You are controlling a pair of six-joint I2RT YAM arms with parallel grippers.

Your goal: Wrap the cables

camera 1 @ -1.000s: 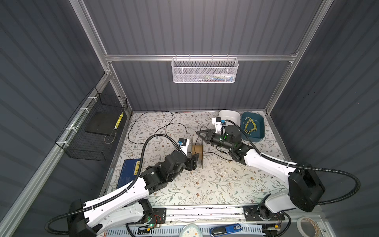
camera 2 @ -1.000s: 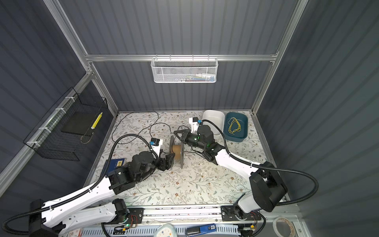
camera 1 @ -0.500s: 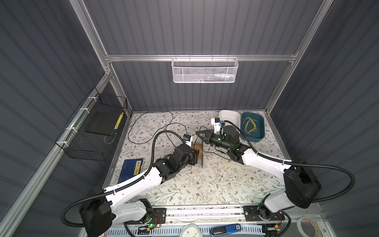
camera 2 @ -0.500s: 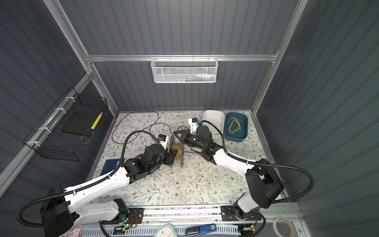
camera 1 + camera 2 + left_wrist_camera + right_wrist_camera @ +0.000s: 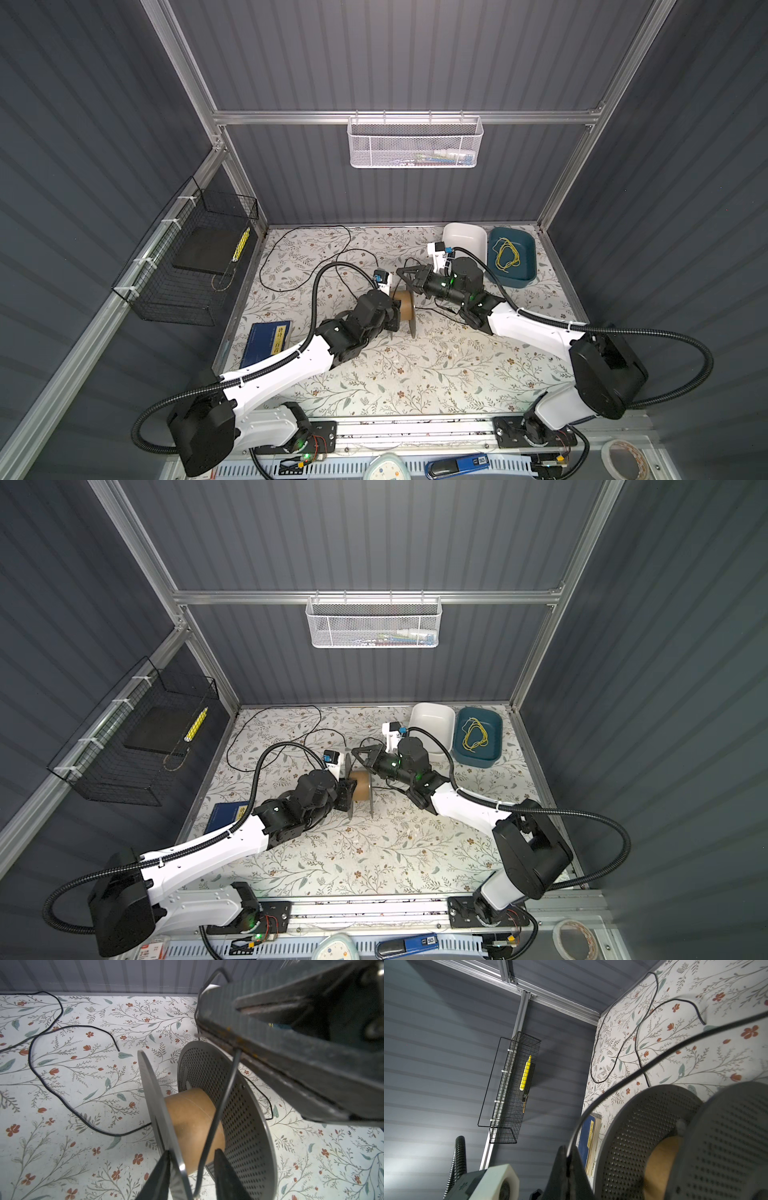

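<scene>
The long, thin black cable (image 5: pixel 228 1084) drops out of the right gripper (image 5: pixel 566 1153), whose jaws are pressed together on it. From there it crosses the brown cardboard core of the grey perforated metal spool (image 5: pixel 193 1118), between the two round flanges. It then runs down between the fingers of the left gripper (image 5: pixel 192 1151). Those jaws stand apart, straddling both that strand and the rim of the nearer flange. I can't tell whether either finger actually touches the rim.

The rest of the cable (image 5: pixel 261 272) sprawls in loose loops over the far left part of the floral-patterned tabletop (image 5: pixel 415 374). Its cut end lies bare on the surface, and one strand runs in under the spool.

The spool (image 5: pixel 405 305) stands on its flange edges near the middle of the table, its axis level. The left gripper (image 5: pixel 395 316) is at its near side and the right gripper (image 5: pixel 401 272) is above its far side.

Behind the right arm a white plastic tub (image 5: pixel 465 239) sits just beside a teal plastic tub (image 5: pixel 523 276) holding a thin yellow wire loop (image 5: pixel 506 255). A blue book (image 5: pixel 268 336) lies flat at the table's left edge. On the left wall hangs a black wire basket (image 5: pixel 195 291) with a yellow marker (image 5: pixel 241 245) inside.
</scene>
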